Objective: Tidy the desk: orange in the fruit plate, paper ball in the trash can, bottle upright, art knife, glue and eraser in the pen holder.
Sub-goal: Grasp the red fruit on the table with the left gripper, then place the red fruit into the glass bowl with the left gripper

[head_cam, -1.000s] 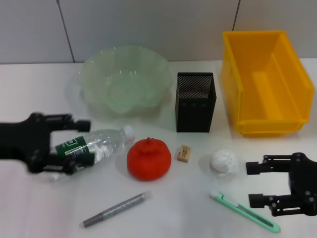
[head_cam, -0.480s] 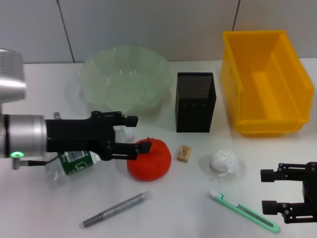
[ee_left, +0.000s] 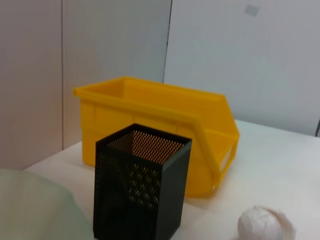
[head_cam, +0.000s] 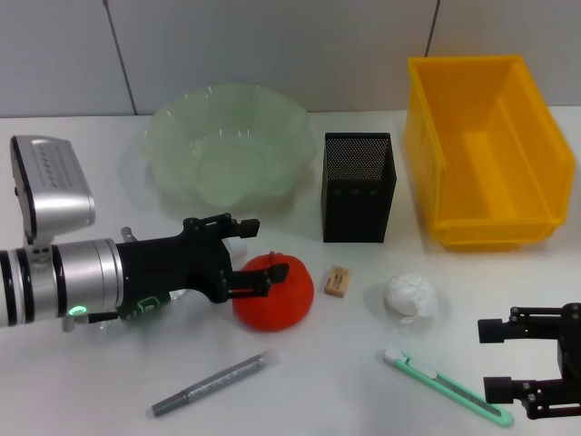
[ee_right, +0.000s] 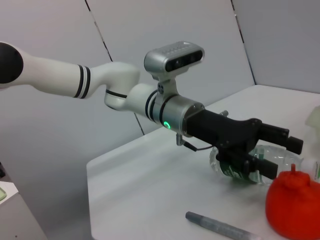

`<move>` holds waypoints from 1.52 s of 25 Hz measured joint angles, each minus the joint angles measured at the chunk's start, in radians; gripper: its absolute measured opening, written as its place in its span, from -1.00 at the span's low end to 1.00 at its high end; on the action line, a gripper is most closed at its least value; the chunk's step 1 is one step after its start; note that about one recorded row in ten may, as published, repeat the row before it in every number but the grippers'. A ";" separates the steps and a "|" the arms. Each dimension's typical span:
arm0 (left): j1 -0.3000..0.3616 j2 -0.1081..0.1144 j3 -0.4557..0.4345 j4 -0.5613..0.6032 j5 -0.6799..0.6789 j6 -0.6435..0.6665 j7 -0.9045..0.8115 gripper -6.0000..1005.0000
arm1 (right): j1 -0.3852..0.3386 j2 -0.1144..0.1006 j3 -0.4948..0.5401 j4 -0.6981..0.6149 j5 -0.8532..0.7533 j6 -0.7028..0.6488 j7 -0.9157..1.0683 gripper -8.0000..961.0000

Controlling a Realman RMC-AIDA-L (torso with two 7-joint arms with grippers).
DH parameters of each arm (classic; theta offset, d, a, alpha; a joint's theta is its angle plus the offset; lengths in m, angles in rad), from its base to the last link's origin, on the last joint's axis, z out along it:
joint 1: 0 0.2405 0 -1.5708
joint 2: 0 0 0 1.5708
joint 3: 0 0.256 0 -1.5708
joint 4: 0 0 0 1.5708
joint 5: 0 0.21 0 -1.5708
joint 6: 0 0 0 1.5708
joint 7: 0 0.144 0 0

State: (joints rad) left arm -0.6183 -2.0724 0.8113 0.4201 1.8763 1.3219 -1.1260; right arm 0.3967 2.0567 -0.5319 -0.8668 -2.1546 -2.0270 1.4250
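Left pincer (head_cam: 259, 257) spread wide, fingertips at the orange (head_cam: 275, 294), one over its top. Orange rests on table (head_cam: 82, 372), bottle (head_cam: 136, 304) lying behind the arm. Right pincer (head_cam: 504, 359) released, parked beside knife (head_cam: 445, 387). Paper ball (head_cam: 411, 296) near eraser (head_cam: 338, 281).

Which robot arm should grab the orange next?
The left. Its gripper is open with its jaws right at the orange, and the fruit plate is just behind. The right gripper sits far away near the art knife.
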 joint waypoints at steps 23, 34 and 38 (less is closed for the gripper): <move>-0.029 -0.005 0.002 -0.152 -0.015 -0.126 0.099 0.44 | 0.038 0.012 -0.008 -0.001 0.006 0.015 0.005 0.54; 0.005 0.003 0.001 -0.098 -0.076 -0.018 0.076 -0.41 | 0.029 0.019 -0.008 0.003 0.008 0.029 -0.004 0.54; 0.049 0.005 0.002 0.091 -0.143 0.088 -0.061 -0.62 | 0.017 0.019 0.001 0.005 0.009 0.028 -0.006 0.54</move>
State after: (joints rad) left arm -0.5690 -2.0677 0.8132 0.5108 1.7336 1.4097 -1.1872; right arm 0.4141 2.0755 -0.5313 -0.8621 -2.1458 -1.9986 1.4185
